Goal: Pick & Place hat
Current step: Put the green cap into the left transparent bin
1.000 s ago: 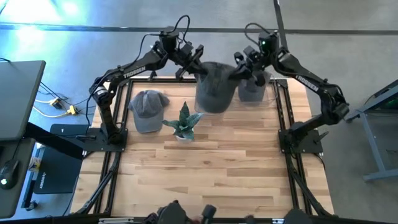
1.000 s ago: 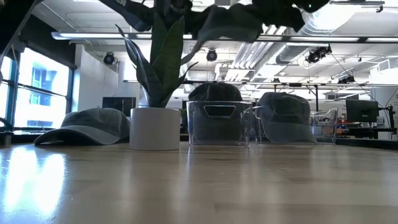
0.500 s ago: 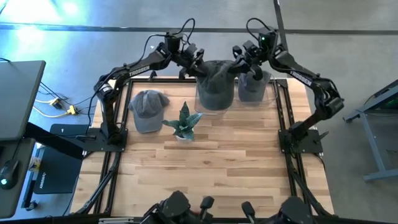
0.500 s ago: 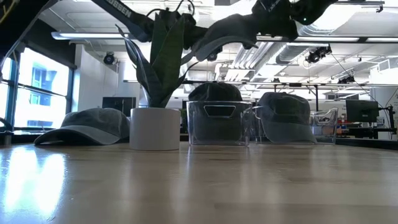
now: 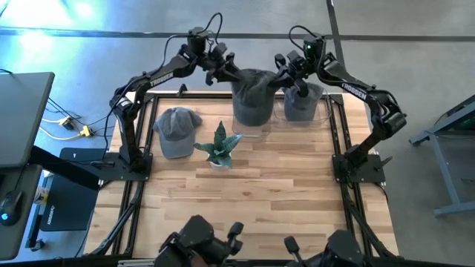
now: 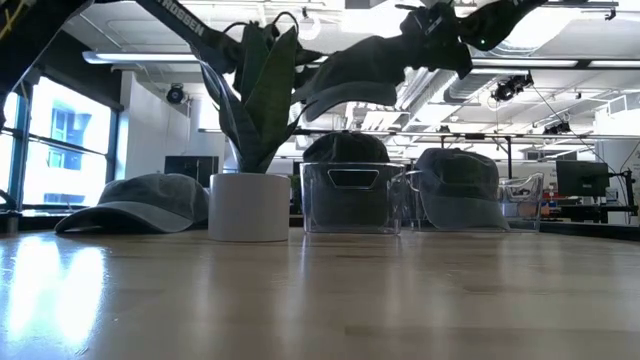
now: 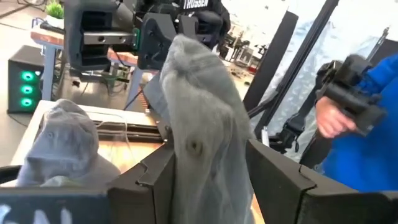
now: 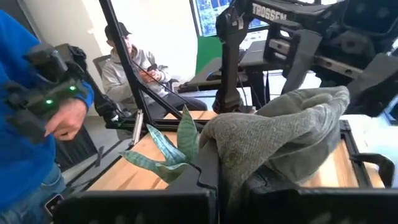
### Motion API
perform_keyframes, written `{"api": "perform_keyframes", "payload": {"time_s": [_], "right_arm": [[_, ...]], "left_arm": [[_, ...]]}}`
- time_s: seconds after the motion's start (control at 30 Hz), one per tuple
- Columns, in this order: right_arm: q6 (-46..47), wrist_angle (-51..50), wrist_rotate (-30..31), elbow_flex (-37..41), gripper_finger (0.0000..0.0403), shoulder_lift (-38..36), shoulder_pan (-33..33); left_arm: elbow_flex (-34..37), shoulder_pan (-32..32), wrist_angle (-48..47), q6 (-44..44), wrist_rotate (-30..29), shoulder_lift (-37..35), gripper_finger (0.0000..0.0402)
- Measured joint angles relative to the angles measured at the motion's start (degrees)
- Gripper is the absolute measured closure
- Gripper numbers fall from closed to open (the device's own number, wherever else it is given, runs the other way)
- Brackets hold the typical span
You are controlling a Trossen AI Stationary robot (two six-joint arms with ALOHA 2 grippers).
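Overhead, hat (image 5: 252,93) between both claws — right claw (image 5: 284,73) clamped on it, left claw (image 5: 223,70) parted.

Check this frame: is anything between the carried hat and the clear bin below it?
Nothing loose blocks the drop. The carried hat hangs from the right tool above the clear bin, with the left tool open beside it. That bin already holds a hat, so it would land on top.

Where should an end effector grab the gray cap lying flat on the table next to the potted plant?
Probably by the brim: the loose cap lies crown-up beside the potted plant, its brim toward the table's near edge. Coming from above onto that flat brim edge looks easiest, since the soft crown would likely collapse.
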State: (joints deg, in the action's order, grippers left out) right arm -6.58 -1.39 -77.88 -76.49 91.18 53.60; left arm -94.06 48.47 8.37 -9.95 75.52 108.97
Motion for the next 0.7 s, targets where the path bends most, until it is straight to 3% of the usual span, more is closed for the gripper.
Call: {"api": "perform_keyframes", "payload": {"time_s": [0.33,0.53,0.7], "right_arm": [[-4.90,-0.06,4.08,0.00,0.0401,0.00,-1.24],[-4.87,-0.06,4.14,0.00,0.0400,0.00,-1.58],[-4.95,-0.94,4.21,0.00,0.0401,-0.02,-2.77]], "left_arm": [[-0.08,-1.52,13.06,-12.64,-2.11,0.00,0.0227],[-0.27,-3.27,12.99,-13.07,-4.41,0.70,0.0226],[-5.02,-6.63,12.04,-15.15,-3.94,5.75,0.0226]]}}
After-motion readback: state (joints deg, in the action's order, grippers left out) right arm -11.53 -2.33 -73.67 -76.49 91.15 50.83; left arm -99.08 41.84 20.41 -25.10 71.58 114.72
